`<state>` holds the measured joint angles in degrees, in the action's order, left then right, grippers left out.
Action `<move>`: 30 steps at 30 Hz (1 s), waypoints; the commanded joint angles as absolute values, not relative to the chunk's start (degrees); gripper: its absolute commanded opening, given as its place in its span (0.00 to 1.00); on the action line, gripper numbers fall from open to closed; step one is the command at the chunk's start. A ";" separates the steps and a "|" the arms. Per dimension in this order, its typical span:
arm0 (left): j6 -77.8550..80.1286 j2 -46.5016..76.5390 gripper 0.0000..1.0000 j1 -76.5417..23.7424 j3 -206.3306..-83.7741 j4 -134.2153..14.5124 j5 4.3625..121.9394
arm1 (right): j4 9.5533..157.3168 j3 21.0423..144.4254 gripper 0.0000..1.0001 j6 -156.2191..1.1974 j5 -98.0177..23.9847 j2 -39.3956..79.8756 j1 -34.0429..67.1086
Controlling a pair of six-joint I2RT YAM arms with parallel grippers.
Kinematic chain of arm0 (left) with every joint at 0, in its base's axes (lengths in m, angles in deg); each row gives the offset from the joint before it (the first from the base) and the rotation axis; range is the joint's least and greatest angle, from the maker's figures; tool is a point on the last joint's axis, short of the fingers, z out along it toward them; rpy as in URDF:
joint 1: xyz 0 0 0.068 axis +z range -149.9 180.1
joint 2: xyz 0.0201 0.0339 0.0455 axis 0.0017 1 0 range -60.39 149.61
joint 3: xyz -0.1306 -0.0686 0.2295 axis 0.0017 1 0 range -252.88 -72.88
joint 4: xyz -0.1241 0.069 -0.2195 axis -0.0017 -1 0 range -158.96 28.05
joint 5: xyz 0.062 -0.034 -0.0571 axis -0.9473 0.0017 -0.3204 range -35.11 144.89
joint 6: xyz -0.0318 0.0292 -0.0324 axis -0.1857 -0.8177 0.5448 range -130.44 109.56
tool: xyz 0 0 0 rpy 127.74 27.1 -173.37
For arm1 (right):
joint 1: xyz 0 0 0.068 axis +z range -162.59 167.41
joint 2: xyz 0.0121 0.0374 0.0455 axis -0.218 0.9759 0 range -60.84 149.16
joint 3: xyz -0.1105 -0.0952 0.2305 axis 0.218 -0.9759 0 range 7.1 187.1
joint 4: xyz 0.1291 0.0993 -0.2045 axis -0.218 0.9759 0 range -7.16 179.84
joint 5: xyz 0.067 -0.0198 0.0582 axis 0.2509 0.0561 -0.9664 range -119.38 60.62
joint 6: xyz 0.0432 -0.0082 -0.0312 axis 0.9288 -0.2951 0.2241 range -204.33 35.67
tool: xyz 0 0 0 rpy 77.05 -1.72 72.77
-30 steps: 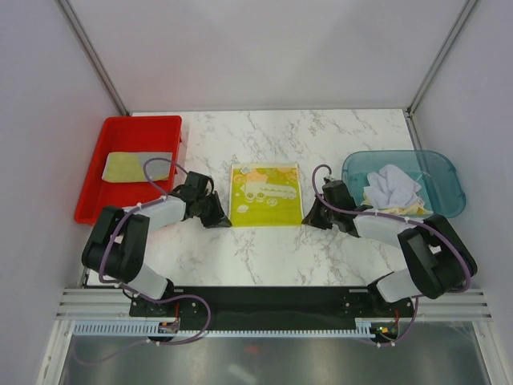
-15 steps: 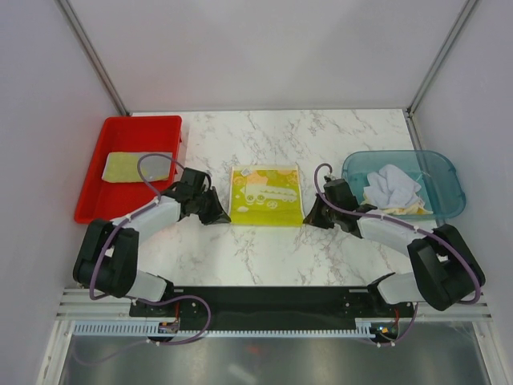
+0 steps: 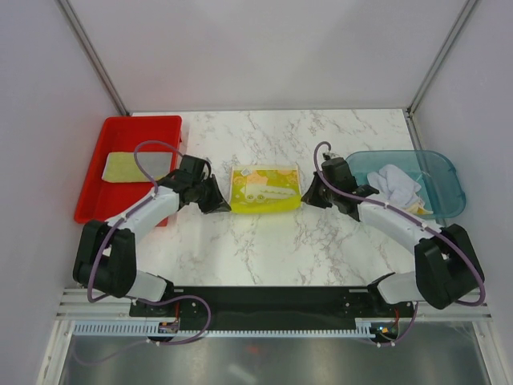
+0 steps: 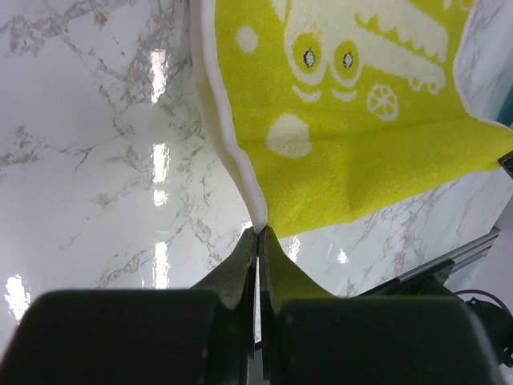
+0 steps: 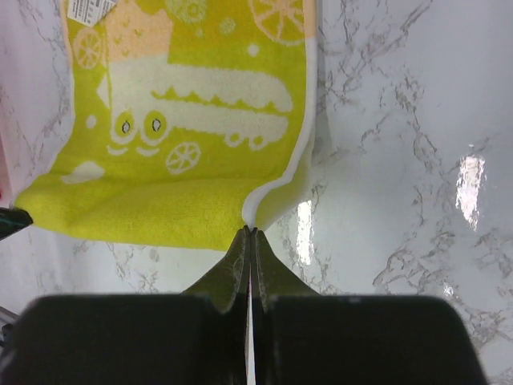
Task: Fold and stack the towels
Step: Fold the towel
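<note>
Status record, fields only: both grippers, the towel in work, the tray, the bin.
left gripper: shut on crocodile towel, near-left corner
right gripper: shut on its near-right corner
crocodile towel: mid table, far part lying flat, print up
red tray: one folded yellow towel
teal bin: white towel, crumpled

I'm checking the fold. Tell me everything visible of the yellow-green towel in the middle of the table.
The yellow-green towel looks like soft terry, printed with a white crocodile and lemon slices, with pale edging and a small label at a far corner. Its far part lies on the marble table. Its near edge is raised, with its two near corners pinched, one by the left gripper, the other by the right gripper.
</note>
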<state>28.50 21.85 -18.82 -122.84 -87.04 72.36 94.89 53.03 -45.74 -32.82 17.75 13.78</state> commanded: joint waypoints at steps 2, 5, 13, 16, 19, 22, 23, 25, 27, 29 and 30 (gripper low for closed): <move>27.00 22.84 0.02 -18.09 -128.15 -89.20 70.89 | 97.25 57.72 0.00 -47.68 -30.34 19.93 13.60; 26.38 24.16 0.02 -17.57 -130.00 -89.64 70.80 | 97.69 59.39 0.00 -48.29 -29.73 21.42 13.42; 25.42 28.73 0.02 -15.99 -136.68 -89.99 71.06 | 98.48 65.89 0.00 -49.87 -29.81 27.22 12.19; 25.15 31.89 0.02 -15.28 -140.20 -90.43 71.76 | 98.92 69.32 0.00 -50.57 -29.73 30.38 11.67; 24.89 35.32 0.02 -14.76 -143.72 -91.13 72.12 | 99.27 72.39 0.00 -51.28 -29.73 32.93 10.96; 24.54 37.96 0.02 -14.23 -147.40 -91.40 72.29 | 100.24 75.91 0.00 -52.24 -29.81 35.66 10.17; 24.45 38.66 0.02 -14.14 -148.11 -91.40 72.29 | 100.50 76.88 0.00 -52.42 -29.99 36.45 9.82; 24.19 40.68 0.02 -13.53 -150.13 -91.57 72.47 | 100.77 79.25 0.00 -52.77 -30.69 38.82 9.12; 23.66 42.61 0.02 -13.35 -151.36 -91.58 72.56 | 100.77 81.44 0.00 -52.95 -31.40 40.84 8.94; 23.14 44.20 0.02 -12.91 -153.21 -91.75 72.12 | 100.77 82.94 0.00 -53.30 -31.57 42.16 8.76; 22.96 44.90 0.02 -12.73 -153.82 -91.75 72.12 | 100.77 84.25 0.00 -53.39 -31.83 43.56 8.68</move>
